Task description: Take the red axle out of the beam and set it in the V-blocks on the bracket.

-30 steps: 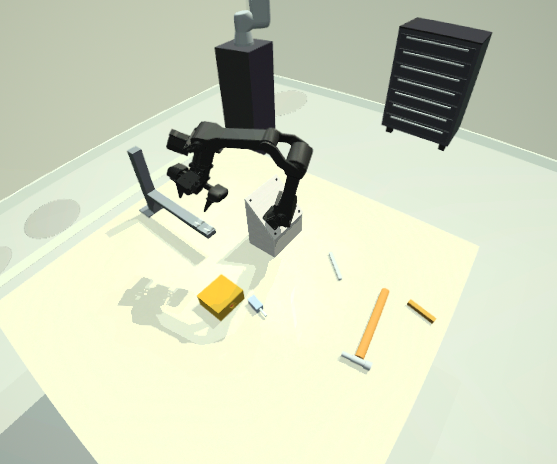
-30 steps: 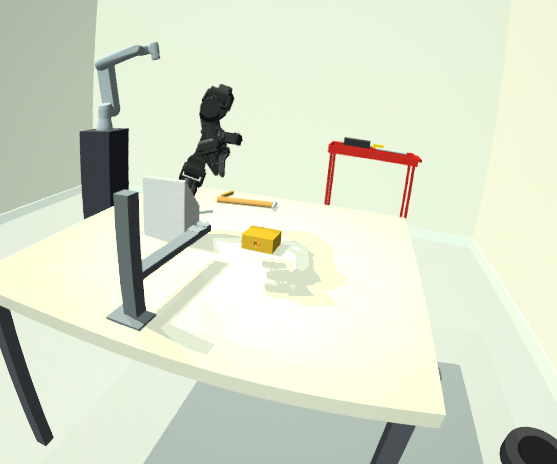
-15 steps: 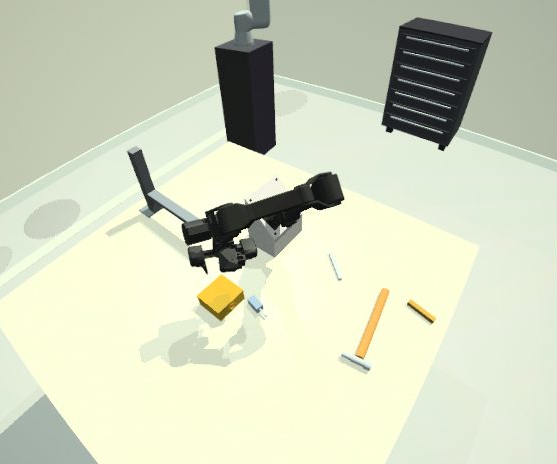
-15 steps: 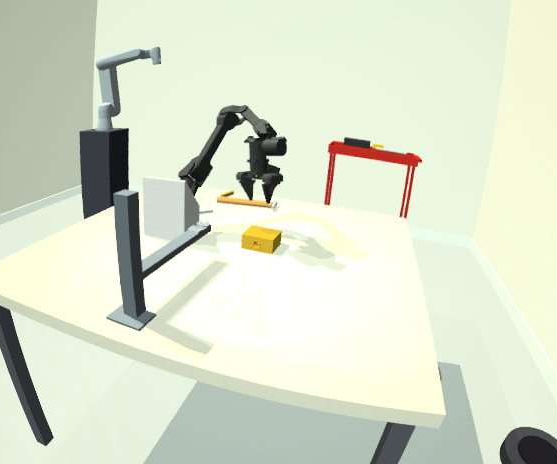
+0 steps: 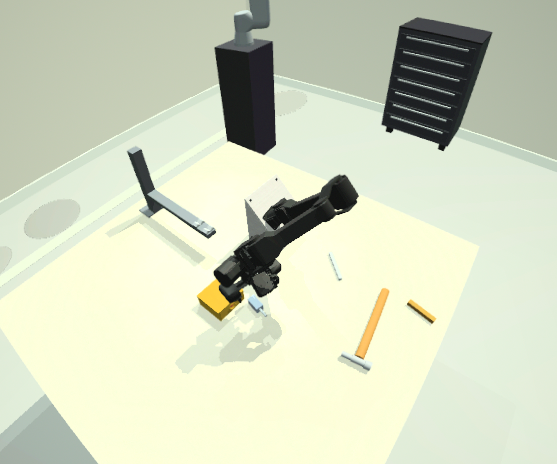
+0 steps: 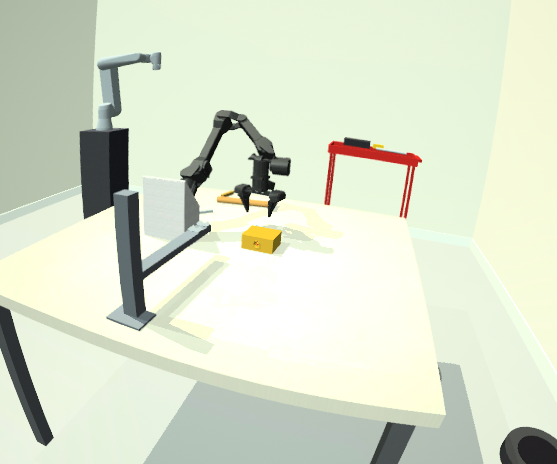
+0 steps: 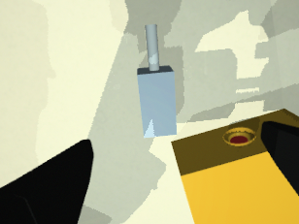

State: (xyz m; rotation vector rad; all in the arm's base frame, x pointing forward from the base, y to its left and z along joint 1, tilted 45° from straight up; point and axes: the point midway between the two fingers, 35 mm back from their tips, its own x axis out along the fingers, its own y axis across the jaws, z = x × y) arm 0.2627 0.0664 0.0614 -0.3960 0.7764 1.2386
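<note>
Above the table [image 5: 319, 400] [image 6: 279, 290], fingers wide and empty, with blue pin tool [image 5: 255, 303] [image 7: 157, 103] ahead.
Near to far: from open gripper [image 5: 259, 290] [image 6: 258, 213] [image 7: 177, 139], down to tool, its long axis running up the wrist view between the finger lines, pin pointing away; then right to yellow beam [image 5: 214, 297] [image 6: 261, 233] [image 7: 228, 188], with red axle [image 6: 257, 244] [image 7: 239, 140] recessed in its bore (one fingertip overlapping beam in view, contact unclear); beyond, V-blocks [image 5: 204, 226] [image 6: 199, 226] on bracket [image 5: 179, 210] [image 6: 169, 252], unfilled. Likely needs centring over tool before descent.
</note>
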